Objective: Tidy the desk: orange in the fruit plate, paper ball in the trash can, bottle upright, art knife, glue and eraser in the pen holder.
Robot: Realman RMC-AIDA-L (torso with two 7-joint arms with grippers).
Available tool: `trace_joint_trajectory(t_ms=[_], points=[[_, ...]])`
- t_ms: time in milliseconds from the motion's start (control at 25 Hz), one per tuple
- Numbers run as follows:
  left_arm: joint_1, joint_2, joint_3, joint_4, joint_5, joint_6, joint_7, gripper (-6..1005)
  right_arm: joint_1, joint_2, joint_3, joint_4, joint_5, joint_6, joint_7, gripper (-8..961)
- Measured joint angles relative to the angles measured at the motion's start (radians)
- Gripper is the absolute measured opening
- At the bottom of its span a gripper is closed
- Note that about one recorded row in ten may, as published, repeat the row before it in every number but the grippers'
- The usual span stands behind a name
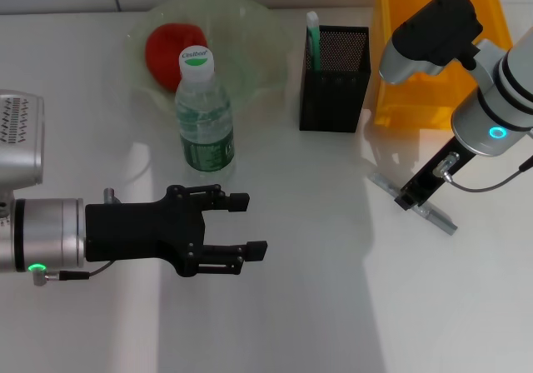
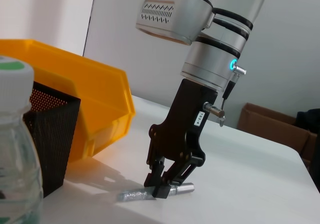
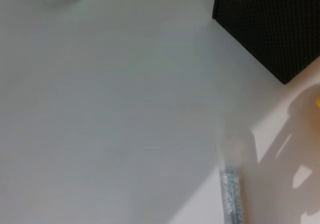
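We had our right gripper (image 1: 410, 198) down on the art knife (image 1: 433, 213), which lay flat on the bench (image 1: 333, 306) in front of the yellow bin (image 1: 416, 73). Its long axis ran diagonally, and the fingers straddled it mid-length, nearly closed on it. The pen holder (image 1: 335, 82) stood close by. Our left gripper (image 1: 250, 223) hovered well away, fingers open and empty, beside the upright bottle (image 1: 204, 115).

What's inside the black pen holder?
In the head view, a green-and-white stick-like thing pokes up from the back corner of the pen holder. The mesh walls hide the rest of the inside, so I can't tell if anything else is in there.
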Motion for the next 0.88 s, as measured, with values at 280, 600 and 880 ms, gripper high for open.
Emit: trace_joint_trajectory(t_ms=[280,600,880], points=[[0.000,-0.001,-0.001,0.000,0.000,0.000,0.000,783,0.000,0.000,-0.002,-0.005,0.000,0.000,0.000,185],[0.004,-0.001,-0.002,0.000,0.000,0.000,0.000,783,-0.053,0.000,0.009,-0.167,0.008,-0.050,0.002,144],[0.001,-0.001,-0.003,0.000,0.000,0.007,-0.006,783,-0.216,-0.003,0.019,-0.512,0.137,-0.097,0.013,131]])
